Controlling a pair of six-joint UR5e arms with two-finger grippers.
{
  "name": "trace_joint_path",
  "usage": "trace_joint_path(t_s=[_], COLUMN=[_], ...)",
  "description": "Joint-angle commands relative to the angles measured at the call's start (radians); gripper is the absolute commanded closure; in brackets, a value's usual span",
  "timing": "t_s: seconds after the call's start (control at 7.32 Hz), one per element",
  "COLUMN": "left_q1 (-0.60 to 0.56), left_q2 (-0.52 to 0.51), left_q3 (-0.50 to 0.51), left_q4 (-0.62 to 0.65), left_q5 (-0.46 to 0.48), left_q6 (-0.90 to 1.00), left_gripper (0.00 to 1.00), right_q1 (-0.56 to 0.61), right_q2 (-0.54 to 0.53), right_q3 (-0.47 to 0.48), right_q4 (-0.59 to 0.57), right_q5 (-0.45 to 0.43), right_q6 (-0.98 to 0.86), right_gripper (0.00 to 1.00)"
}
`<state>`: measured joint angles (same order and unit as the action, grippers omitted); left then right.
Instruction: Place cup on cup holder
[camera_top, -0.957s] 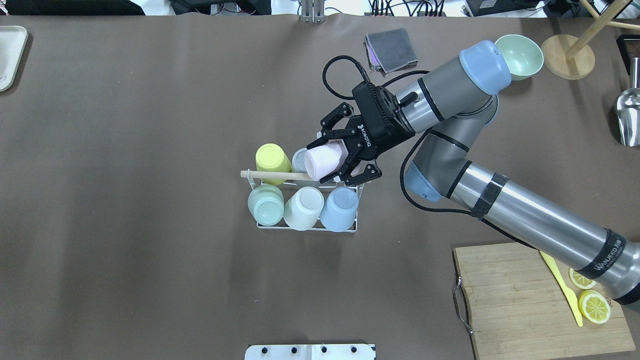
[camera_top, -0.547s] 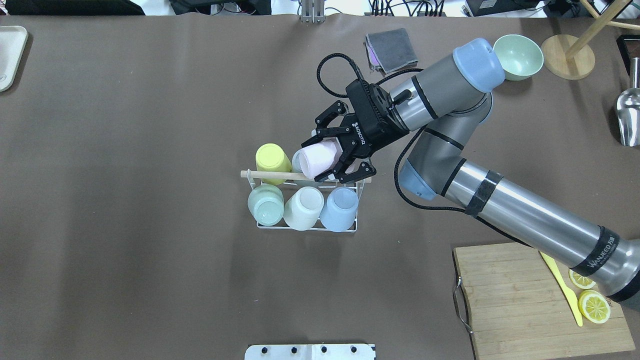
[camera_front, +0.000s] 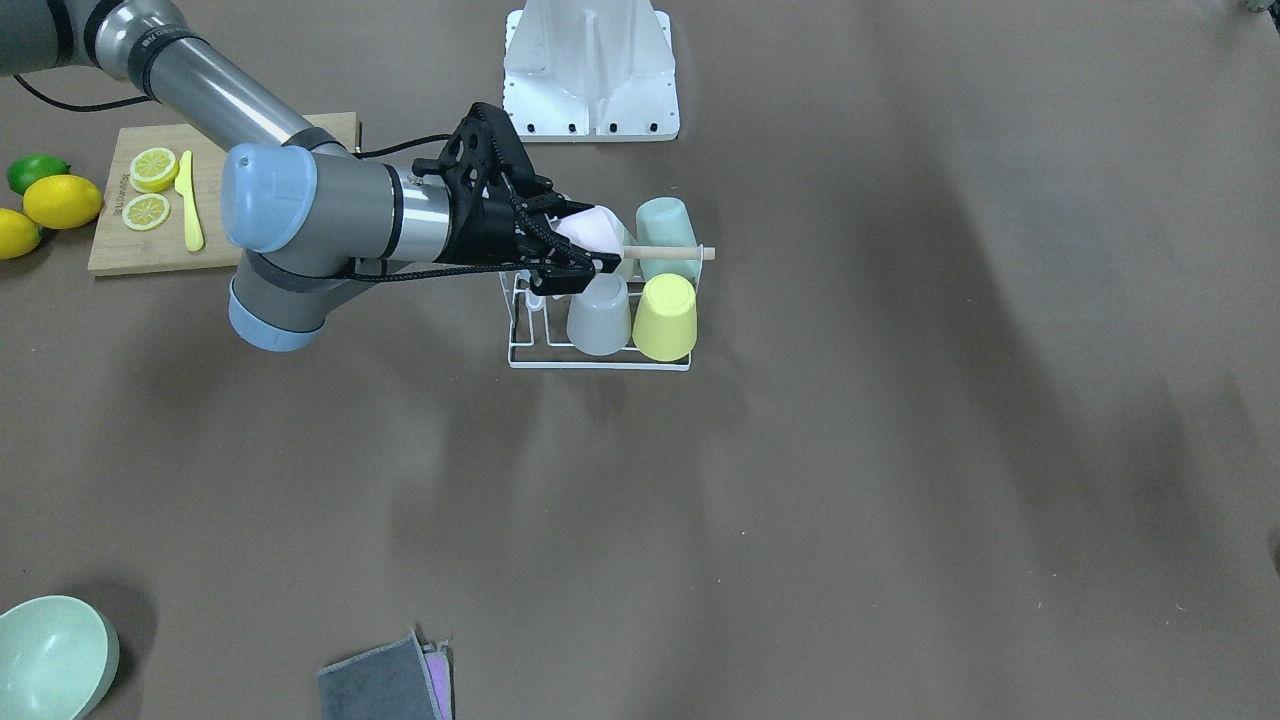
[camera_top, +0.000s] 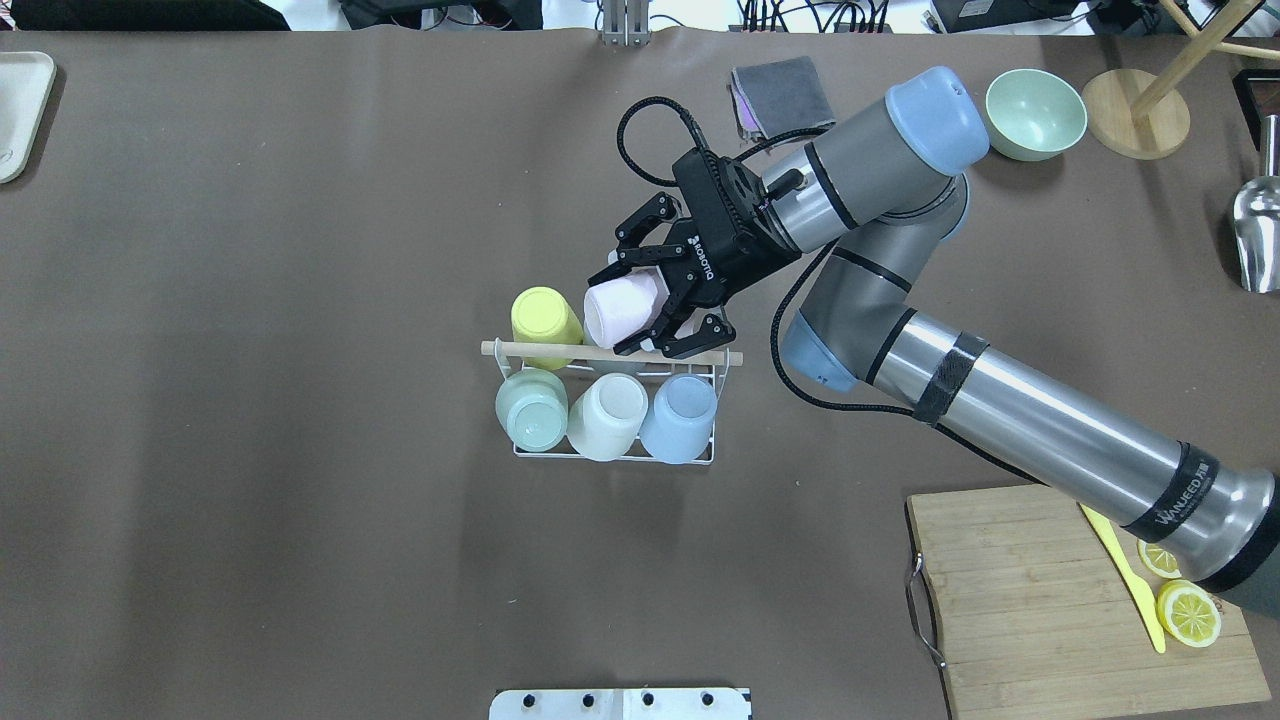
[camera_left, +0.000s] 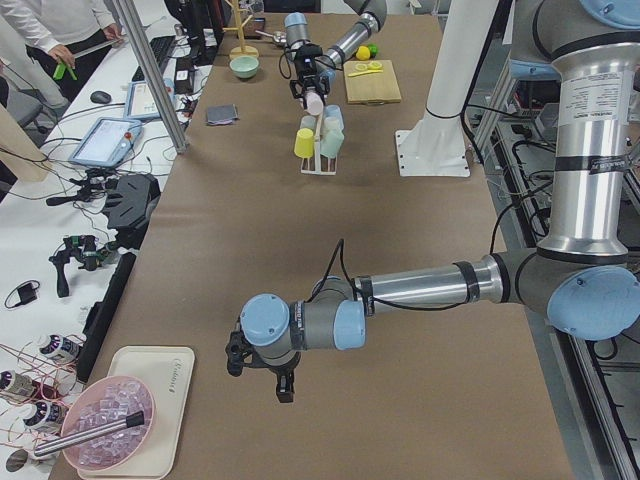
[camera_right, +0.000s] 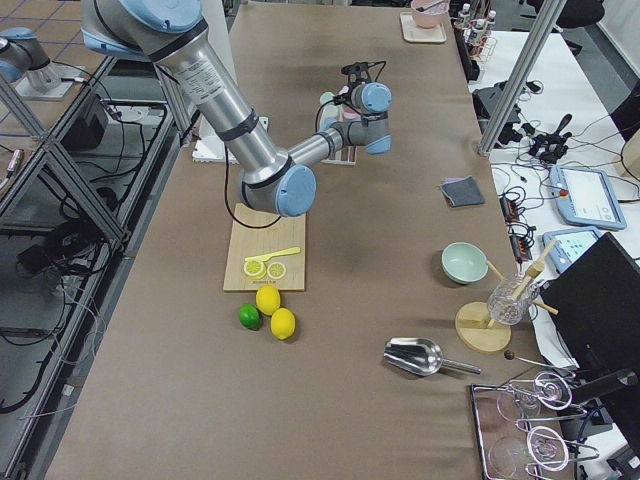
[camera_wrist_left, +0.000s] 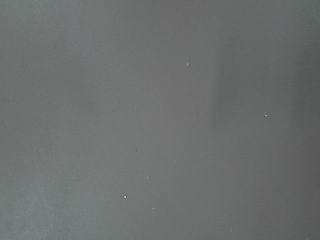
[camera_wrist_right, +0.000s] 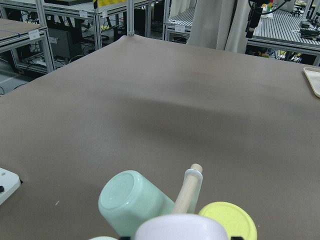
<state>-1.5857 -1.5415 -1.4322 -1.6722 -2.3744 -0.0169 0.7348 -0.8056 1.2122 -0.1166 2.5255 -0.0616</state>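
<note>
My right gripper (camera_top: 625, 312) is shut on a tilted pink cup (camera_top: 618, 308) and holds it above the far row of the cup holder (camera_top: 610, 458), a white wire rack with a wooden rod (camera_top: 560, 352) across its top. Yellow (camera_top: 545, 315), green (camera_top: 530, 410), white (camera_top: 607, 415) and blue (camera_top: 678, 415) cups sit upside down on the rack. In the front-facing view the pink cup (camera_front: 590, 232) hangs over the rack beside a grey cup (camera_front: 598, 315). The left gripper (camera_left: 262, 365) shows only in the exterior left view, low over the table, and it is open.
A wooden cutting board (camera_top: 1040, 600) with lemon slices and a yellow knife lies at the front right. A green bowl (camera_top: 1035, 112), a grey cloth (camera_top: 785, 95), a wooden stand (camera_top: 1135, 125) and a metal scoop (camera_top: 1258, 230) lie along the back right. A tray (camera_top: 20, 110) is at the far left.
My right gripper has carried the pink cup a little to the left and farther from the robot. The cups on the rack have not moved.
</note>
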Motion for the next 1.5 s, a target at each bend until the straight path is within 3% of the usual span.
trace_joint_path(t_s=[0.0, 1.09, 1.23, 1.37], left_q1=[-0.004, -0.004, -0.004, -0.004], left_q2=[0.001, 0.001, 0.001, 0.001], left_q3=[-0.007, -0.013, -0.01, -0.011], left_q4=[0.002, 0.014, 0.014, 0.014], left_q5=[0.0, 0.004, 0.004, 0.004], left_q6=[0.0, 0.0, 0.0, 0.0], left_gripper=[0.03, 0.03, 0.03, 0.03], right_q1=[0.0, 0.003, 0.003, 0.005], right_q2=[0.0, -0.004, -0.004, -0.006], right_q3=[-0.003, -0.017, -0.017, -0.017], right_q4=[0.0, 0.0, 0.0, 0.0], right_q5=[0.001, 0.003, 0.001, 0.001], right_q6=[0.0, 0.0, 0.0, 0.002], right_gripper=[0.66, 0.61, 0.58, 0.47])
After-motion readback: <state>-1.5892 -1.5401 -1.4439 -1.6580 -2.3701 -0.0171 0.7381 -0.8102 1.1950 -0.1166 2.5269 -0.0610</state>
